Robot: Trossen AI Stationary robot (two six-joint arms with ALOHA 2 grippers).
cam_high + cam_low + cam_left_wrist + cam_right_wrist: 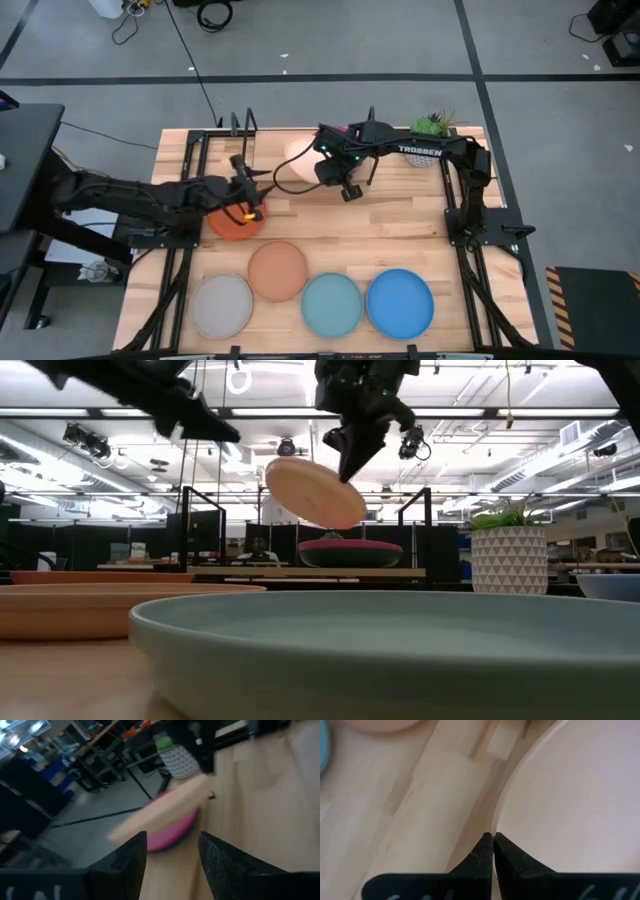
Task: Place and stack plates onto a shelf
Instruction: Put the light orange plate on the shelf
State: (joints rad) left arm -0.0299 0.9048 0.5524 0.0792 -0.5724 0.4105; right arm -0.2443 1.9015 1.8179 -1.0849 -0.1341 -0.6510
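Observation:
My right gripper [320, 165] hangs above the far middle of the table, shut on the pale pink plate [315, 492], which is tilted in the air in front of the shelf [300, 572]. On the shelf board the magenta plate [350, 545] lies on top of a dark teal one. My left gripper [250, 200] is open above the orange plate [230, 224], which lies flat on the table; in its wrist view the two fingers [135, 857] stand apart with nothing between them. The salmon [277, 270], grey [222, 305], light turquoise [331, 303] and blue [400, 300] plates lie flat near the near edge. My right gripper pinches the pale pink plate by its rim [496, 827] between the two fingertips [485, 847], one inside and one outside the edge. The fingers come from above, pointing down. The plate is lifted clear and tilted, its far side hanging lower [345, 515].
A white patterned planter [508, 558] with a green plant stands at the shelf's right end. Black wire uprights [240, 125] frame the shelf. Black arm frames run along both table sides. Bare wood lies between the shelf and the row of plates.

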